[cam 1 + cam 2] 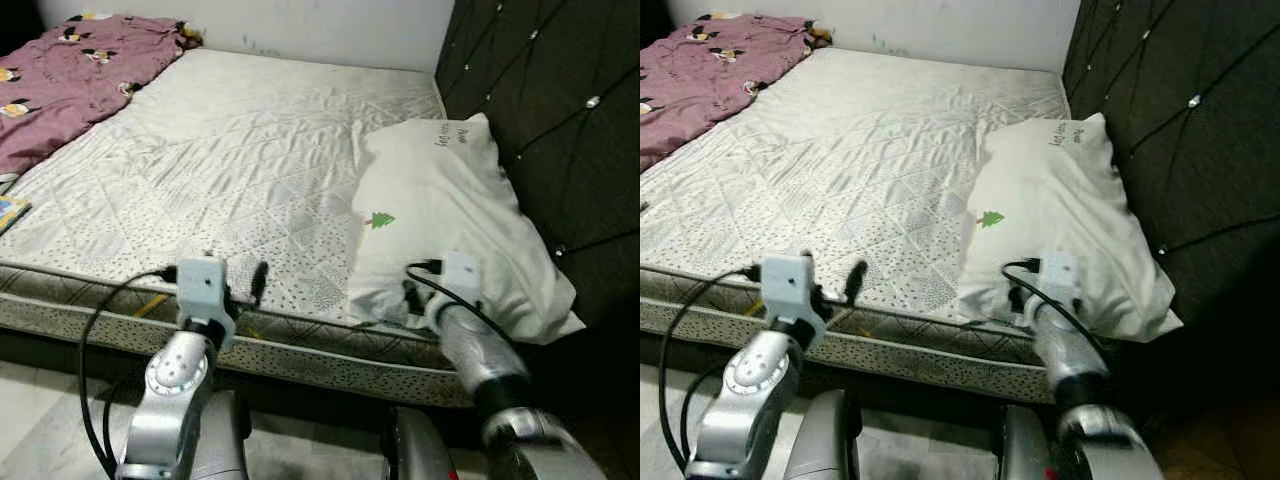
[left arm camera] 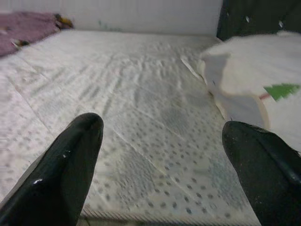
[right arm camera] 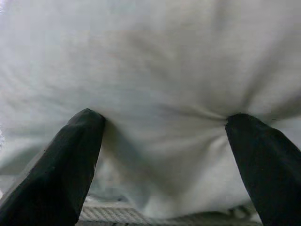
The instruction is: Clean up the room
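A white pillow [image 1: 450,200] with a small green tree print lies on the right side of the bare white mattress [image 1: 230,150], against the headboard. My right gripper [image 3: 164,155] is open, its two black fingers pressed into the pillow's near edge [image 1: 412,298], with cloth bulging between them. My left gripper [image 2: 162,155] is open and hovers well above the mattress's front edge [image 1: 240,290], to the left of the pillow and touching nothing. A crumpled purple blanket [image 1: 70,70] with cartoon prints lies at the far left of the bed.
A dark tufted headboard [image 1: 560,120] rises along the right. A white wall stands behind the bed. A small coloured flat object [image 1: 8,212] lies at the mattress's left edge. Pale floor [image 1: 40,400] shows below the bed's front edge.
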Available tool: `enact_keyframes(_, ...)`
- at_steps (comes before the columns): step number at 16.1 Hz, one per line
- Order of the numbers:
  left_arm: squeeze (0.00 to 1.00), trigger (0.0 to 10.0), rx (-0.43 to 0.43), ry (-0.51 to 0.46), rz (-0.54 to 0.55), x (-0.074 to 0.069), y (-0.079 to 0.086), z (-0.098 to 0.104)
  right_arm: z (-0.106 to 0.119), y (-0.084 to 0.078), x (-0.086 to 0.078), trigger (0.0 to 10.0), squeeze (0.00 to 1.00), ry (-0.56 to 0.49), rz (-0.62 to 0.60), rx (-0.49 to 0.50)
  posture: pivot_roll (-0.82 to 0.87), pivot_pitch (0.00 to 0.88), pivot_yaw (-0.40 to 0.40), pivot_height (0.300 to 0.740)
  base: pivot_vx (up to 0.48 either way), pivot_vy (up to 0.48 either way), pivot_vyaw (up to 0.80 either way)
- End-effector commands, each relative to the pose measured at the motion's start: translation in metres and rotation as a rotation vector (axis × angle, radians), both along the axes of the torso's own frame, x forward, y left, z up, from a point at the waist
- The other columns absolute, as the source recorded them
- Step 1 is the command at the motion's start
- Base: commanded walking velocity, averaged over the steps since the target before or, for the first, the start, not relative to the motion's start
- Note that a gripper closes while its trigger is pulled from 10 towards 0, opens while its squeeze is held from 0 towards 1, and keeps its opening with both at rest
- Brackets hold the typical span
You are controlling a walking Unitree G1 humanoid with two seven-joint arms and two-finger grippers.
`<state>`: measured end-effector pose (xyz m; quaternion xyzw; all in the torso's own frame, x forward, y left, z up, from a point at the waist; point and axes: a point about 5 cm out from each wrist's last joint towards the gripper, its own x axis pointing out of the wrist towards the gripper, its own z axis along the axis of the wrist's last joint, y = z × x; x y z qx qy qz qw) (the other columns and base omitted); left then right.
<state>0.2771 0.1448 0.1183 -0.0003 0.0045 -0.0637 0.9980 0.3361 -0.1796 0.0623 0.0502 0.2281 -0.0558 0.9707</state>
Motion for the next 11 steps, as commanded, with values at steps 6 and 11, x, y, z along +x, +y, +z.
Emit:
enact_keyframes(6,0.00,10.0,-0.031,-0.173,0.066,0.009,0.014,0.023,0.069,-0.009,-0.008,10.0,0.00,-0.517,0.087,-0.154,-0.03,0.000,-0.018,0.548,0.000,0.000,0.00)
enact_keyframes(11,0.00,10.0,-0.019,-0.231,0.097,0.016,0.026,0.025,0.085,-0.003,-0.012,10.0,0.00,-0.625,0.102,-0.147,-0.04,0.000,-0.015,0.563,0.000,0.000,0.00)
